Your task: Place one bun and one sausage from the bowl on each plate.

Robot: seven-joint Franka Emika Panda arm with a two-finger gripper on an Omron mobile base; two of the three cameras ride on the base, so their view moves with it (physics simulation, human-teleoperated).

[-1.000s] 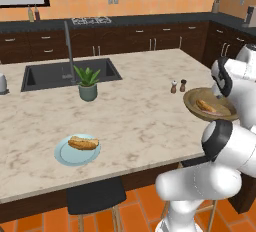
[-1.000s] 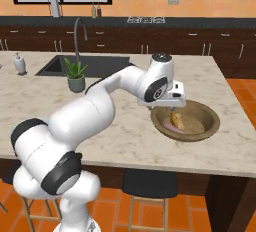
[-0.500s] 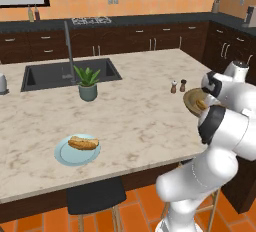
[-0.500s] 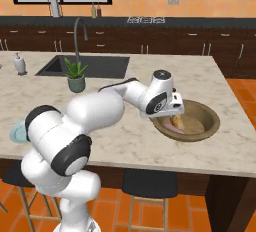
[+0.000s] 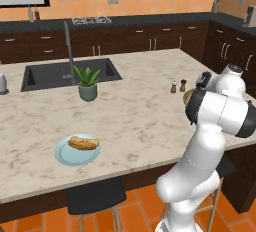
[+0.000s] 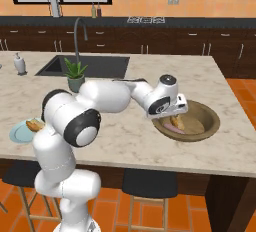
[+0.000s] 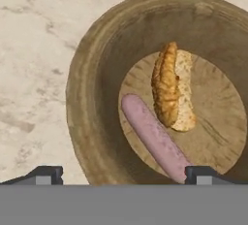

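While the pale blue plate [image 5: 76,152] at the left end of the counter [image 5: 135,111] is already loaded with a bun, a potted plant [image 5: 87,83] is seen further along beside the sink [image 5: 65,73], then a salt and pepper pair [image 5: 178,85], and at the far right the wooden bowl [image 6: 210,121] is reached by the arm. The gripper [image 7: 123,173] is held just above the near rim of the bowl, its fingers spread wide apart with nothing between them. Inside the bowl, one sausage [image 7: 155,137] is laid diagonally on the floor, and one bun [image 7: 172,87] is set just beside it on the right, the two touching or nearly so. The second, darker plate cannot be made out from these views. The next grasp is judged to be aimed at the sausage, which lies closest to the fingertips. Trouble could come from the closeness of the two items: if the fingers are brought down astride both, the bun could be nudged or pinched along with the sausage. A rounded, smooth sausage could also be rolled out of a grip closed off-centre, and the sloped wall of the bowl could be struck by the left finger on the way down.
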